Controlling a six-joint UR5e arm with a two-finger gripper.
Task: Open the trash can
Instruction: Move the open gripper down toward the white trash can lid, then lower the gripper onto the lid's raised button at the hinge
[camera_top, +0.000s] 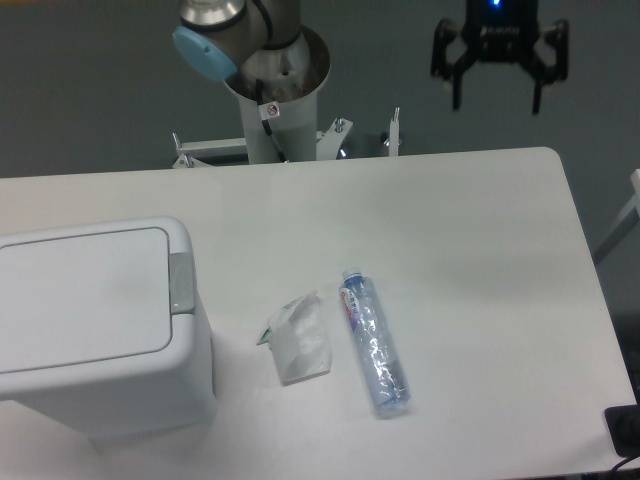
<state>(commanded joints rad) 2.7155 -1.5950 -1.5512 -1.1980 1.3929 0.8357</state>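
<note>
The trash can (100, 330) is a large white bin standing at the table's near left corner. Its flat lid (80, 300) lies shut, and a small grey push-button (181, 282) sits at the lid's right edge. My black gripper (497, 100) hangs open high up at the back right, beyond the table's far edge, with nothing between its fingers. It is far from the trash can, up and to the right of it.
A crumpled white wrapper (299, 338) lies just right of the bin. Beside it lies a clear plastic bottle (375, 342), cap pointing away. The arm's base column (272, 90) rises behind the table's far edge. The table (480, 230) ends at the right.
</note>
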